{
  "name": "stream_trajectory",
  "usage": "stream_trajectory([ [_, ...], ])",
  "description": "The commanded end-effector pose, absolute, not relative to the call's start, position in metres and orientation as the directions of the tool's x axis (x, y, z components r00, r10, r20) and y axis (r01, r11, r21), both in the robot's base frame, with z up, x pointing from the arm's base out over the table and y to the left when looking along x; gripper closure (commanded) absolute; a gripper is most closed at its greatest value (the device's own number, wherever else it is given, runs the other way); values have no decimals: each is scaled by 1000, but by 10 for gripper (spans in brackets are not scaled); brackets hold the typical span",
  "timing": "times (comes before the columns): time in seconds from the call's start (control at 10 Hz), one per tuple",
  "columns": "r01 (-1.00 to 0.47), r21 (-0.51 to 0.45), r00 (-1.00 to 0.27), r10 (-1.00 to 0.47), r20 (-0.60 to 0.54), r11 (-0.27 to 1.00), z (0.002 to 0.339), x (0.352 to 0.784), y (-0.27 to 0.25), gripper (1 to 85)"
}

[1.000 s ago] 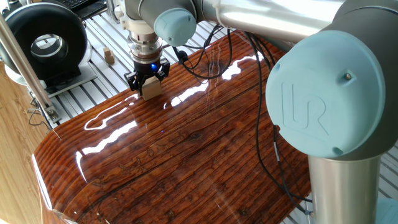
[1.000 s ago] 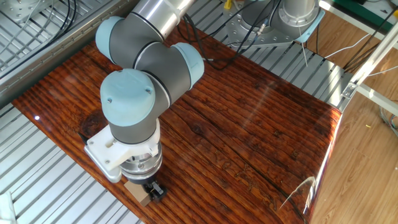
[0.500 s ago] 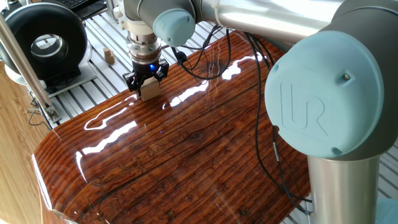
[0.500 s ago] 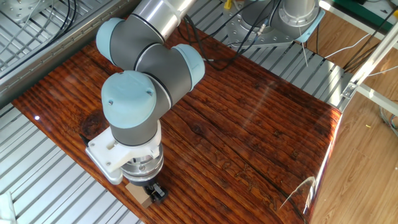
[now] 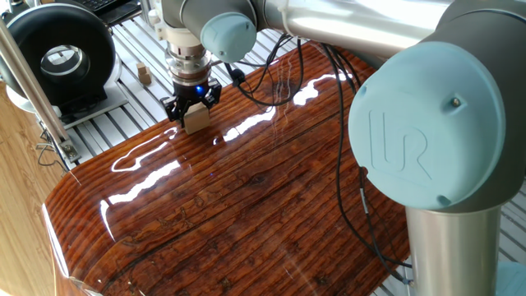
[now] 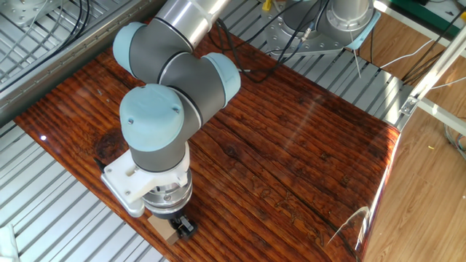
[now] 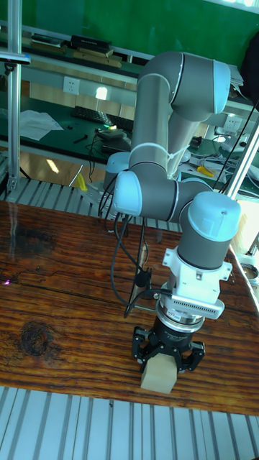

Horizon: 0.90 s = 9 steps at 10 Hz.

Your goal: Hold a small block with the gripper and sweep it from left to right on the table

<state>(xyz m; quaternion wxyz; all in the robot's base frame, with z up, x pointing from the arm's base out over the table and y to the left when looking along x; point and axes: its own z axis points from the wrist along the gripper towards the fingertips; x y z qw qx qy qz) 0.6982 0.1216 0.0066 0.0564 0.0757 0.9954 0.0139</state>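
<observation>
Tan wood, the block (image 7: 159, 375) sits clamped between the gripper (image 7: 165, 357) fingers on the table (image 5: 246, 205) near its edge, shown plainly in the tall view and one fixed view, the other fixed view hiding most of it under the wrist, while one fixed view alone shows a tiny brown piece (image 5: 144, 75) on the slats beyond the fingers.

Gripper (image 7: 161, 357) points straight down at near edge of table (image 7: 57, 316), right of centre. Black fingers closed on a light-tan block (image 7: 159, 375), one each side. Block's base meets the glossy board. Black cable (image 7: 122, 266) loops down left of the wrist. Slatted metal surface (image 7: 65, 430) lies nearer.
</observation>
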Motion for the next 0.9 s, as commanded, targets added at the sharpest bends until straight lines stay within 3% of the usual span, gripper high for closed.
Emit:
stream_trajectory([
  [0.0, 159, 54, -980, 164, -108, 986, 8, 699, 126, 847],
  [0.8, 166, 74, -979, 174, -109, 983, 9, 701, 132, 847],
])
